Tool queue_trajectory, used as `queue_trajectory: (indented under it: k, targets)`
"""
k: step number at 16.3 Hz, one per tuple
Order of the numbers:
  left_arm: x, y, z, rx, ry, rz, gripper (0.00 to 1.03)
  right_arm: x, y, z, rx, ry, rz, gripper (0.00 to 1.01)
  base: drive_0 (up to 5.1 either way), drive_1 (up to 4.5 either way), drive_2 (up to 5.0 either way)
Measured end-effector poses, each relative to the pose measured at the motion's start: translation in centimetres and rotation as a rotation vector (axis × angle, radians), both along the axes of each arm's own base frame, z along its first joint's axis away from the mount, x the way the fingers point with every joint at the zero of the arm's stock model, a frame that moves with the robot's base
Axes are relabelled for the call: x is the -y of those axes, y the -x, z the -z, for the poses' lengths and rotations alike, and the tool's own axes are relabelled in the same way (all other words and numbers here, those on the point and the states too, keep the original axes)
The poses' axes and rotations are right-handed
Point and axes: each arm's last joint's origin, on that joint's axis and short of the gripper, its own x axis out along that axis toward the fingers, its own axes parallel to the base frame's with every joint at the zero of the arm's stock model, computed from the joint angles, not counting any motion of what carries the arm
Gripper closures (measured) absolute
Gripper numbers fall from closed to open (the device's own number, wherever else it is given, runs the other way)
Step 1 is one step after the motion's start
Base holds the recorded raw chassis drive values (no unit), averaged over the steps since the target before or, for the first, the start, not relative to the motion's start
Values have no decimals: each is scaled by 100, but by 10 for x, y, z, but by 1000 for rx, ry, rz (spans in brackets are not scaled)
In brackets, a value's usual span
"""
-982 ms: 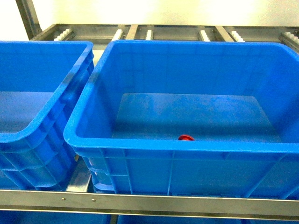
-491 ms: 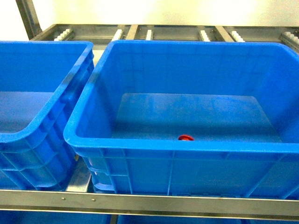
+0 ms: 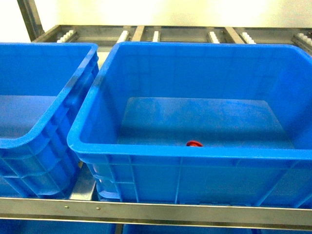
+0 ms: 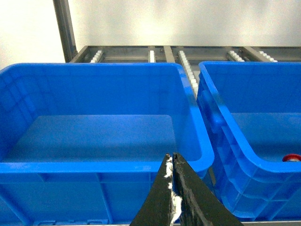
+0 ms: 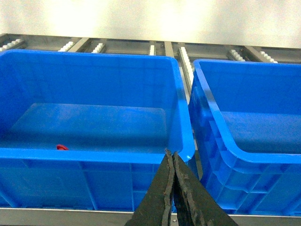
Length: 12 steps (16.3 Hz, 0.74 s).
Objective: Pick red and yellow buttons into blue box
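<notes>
The blue box [image 3: 195, 152] stands in the middle of the shelf. Inside it, close to the near wall, the round cap of the red button [image 3: 194, 144] shows; its body is hidden by the rim. That cap also shows in the left wrist view [image 4: 292, 157] and in the right wrist view [image 5: 62, 147]. The yellow button is out of view. My left gripper [image 4: 171, 157] is shut and empty, low in front of the left-hand crate. In front of the blue box's [image 5: 94, 154] right corner, my right gripper [image 5: 172, 154] is shut on nothing. Neither gripper appears in the head view.
A second blue crate [image 3: 44, 131] stands to the left and a third blue crate [image 5: 254, 157] to the right. All rest on a metal roller rack [image 3: 156, 35] with a steel front rail [image 3: 156, 210]. More blue bins show below the rail.
</notes>
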Motion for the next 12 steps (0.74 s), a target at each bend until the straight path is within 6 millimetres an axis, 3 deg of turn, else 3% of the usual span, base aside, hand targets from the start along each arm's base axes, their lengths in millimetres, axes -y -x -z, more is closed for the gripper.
queue_trajectory:
  k: [3, 4, 9, 11, 12]
  targets:
    - [0, 0, 0, 0, 0, 0, 101, 0, 0, 0, 0, 0, 0, 99, 0, 0, 0]
    - [0, 0, 0, 0, 0, 0, 99, 0, 0, 0, 0, 0, 0, 91, 0, 0, 0]
    - [0, 0, 0, 0, 0, 0, 39, 0, 0, 0, 0, 0, 0, 31, 0, 0, 0]
    - [0, 0, 0, 0, 0, 0, 8, 0, 0, 0, 0, 0, 0, 1, 0, 0, 0]
    - [0, 0, 0, 0, -1, 0, 5, 0, 0, 0, 0, 0, 0, 3, 0, 0, 0]
